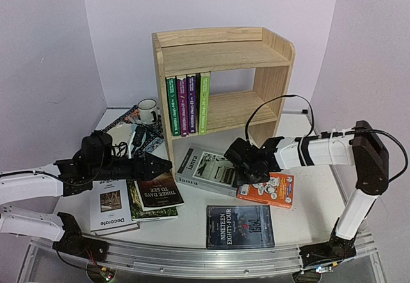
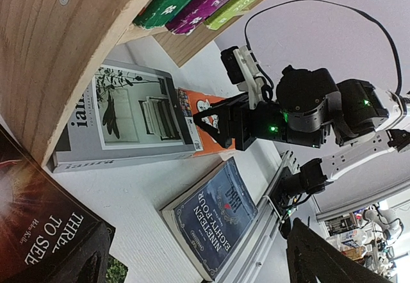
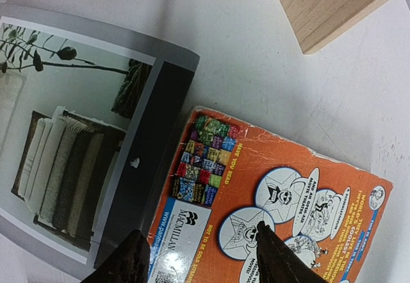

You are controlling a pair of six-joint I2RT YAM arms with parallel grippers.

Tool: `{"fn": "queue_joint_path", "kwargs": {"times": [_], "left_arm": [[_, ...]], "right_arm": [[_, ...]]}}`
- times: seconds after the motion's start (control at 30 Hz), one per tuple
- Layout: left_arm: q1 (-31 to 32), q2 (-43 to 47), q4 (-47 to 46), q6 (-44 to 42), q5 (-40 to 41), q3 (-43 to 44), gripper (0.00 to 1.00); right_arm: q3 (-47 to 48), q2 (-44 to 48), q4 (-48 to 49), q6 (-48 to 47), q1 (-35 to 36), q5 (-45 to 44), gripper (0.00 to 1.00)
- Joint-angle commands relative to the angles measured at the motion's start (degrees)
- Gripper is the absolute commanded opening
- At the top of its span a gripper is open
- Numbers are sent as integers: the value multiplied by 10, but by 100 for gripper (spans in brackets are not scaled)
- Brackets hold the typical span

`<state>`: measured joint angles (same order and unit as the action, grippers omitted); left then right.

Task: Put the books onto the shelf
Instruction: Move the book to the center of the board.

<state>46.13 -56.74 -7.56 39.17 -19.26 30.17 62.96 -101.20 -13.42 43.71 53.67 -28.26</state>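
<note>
The pine shelf holds several thin books upright on its lower tier. On the table lie a grey book, an orange book, "Nineteen Eighty-Four", "Three Days to See" and the white "Decorate". My right gripper hangs low over the orange book. Its jaws are apart: one finger sits at the book's edge beside the grey book, the other hovers above the cover. My left gripper stands wide open above "Three Days to See", holding nothing.
A white mug and a patterned black mat sit left of the shelf. The shelf's side panel is close to my left wrist. A metal rail runs along the near table edge.
</note>
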Motion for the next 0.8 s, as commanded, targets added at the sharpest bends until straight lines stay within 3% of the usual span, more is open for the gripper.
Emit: {"fn": "queue_joint_path", "kwargs": {"times": [0.0, 0.47, 0.77], "left_arm": [[1, 10, -20, -9, 0, -4, 97], [1, 22, -18, -11, -1, -9, 97], [1, 16, -17, -13, -3, -4, 97]], "right_arm": [[4, -25, -13, 14, -1, -8, 58], [7, -71, 21, 16, -1, 33, 58], [-18, -44, 59, 30, -2, 57, 58]]}}
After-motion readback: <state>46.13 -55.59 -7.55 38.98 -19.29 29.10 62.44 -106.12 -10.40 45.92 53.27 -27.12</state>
